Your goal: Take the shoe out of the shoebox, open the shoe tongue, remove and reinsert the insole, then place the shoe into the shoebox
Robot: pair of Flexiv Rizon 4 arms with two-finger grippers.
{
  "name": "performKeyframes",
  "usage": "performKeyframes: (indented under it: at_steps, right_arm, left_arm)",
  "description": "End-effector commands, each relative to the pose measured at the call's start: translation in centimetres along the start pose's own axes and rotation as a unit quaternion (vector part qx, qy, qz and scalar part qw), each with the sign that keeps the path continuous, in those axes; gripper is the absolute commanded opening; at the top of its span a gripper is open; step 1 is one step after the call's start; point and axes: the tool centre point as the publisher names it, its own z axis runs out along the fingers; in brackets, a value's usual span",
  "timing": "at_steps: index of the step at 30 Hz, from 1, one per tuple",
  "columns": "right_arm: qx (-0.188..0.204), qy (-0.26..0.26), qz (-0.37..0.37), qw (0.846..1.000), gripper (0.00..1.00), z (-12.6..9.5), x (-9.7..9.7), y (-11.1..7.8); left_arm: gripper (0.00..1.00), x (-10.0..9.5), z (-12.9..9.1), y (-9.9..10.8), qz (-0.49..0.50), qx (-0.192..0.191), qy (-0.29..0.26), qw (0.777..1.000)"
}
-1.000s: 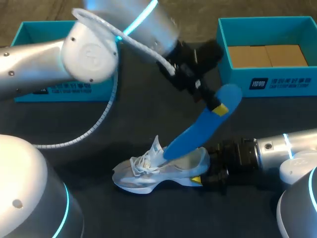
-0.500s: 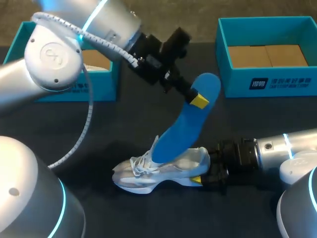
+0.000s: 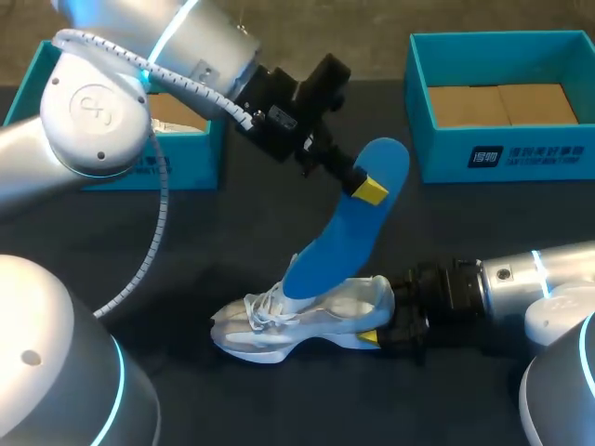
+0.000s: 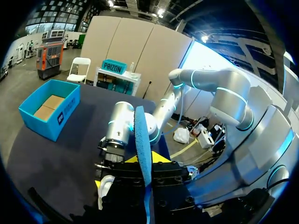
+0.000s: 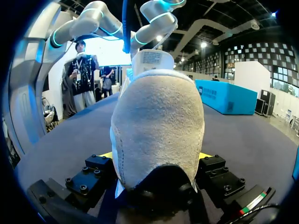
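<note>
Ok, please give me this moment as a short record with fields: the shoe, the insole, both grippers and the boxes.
shoe: on its sole on the table, heel toward the right arm
insole: blue, slanted, lower end just above the shoe, upper end in the air
left gripper: shut on the insole near its upper end
right gripper: shut on the shoe's heel, low at the table
left box: teal, open, partly behind the left arm
right box: teal, open, cardboard inside
</note>
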Motion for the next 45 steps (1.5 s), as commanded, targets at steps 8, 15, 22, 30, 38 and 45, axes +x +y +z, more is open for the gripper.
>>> performKeyframes:
  at_steps: [8, 15, 22, 30, 38, 45]
  right_arm:
    - [0.002, 0.000, 0.000, 1.000, 0.00, 0.1, 0.1, 0.0]
    - [0.002, 0.000, 0.000, 1.000, 0.00, 0.1, 0.1, 0.0]
    - [0.002, 0.000, 0.000, 1.000, 0.00, 0.1, 0.1, 0.0]
    - [0.002, 0.000, 0.000, 1.000, 0.00, 0.1, 0.1, 0.0]
    - [0.002, 0.000, 0.000, 1.000, 0.00, 0.1, 0.1, 0.0]
    - [0.002, 0.000, 0.000, 1.000, 0.00, 0.1, 0.1, 0.0]
  left_arm:
    - [0.00, 1.6, -1.6, -1.0, -0.023, 0.062, 0.028, 0.997]
    - [0.00, 3.9, -3.5, -2.2, -0.038, 0.106, 0.045, 0.993]
    - [0.00, 4.9, -4.8, -2.7, -0.040, 0.133, 0.045, 0.989]
    - [0.00, 6.7, -7.5, -4.3, -0.038, 0.153, 0.061, 0.986]
    - [0.00, 7.8, -9.5, -6.1, -0.040, 0.164, 0.068, 0.983]
    - [0.00, 9.2, -9.8, -6.7, -0.028, 0.172, 0.034, 0.984]
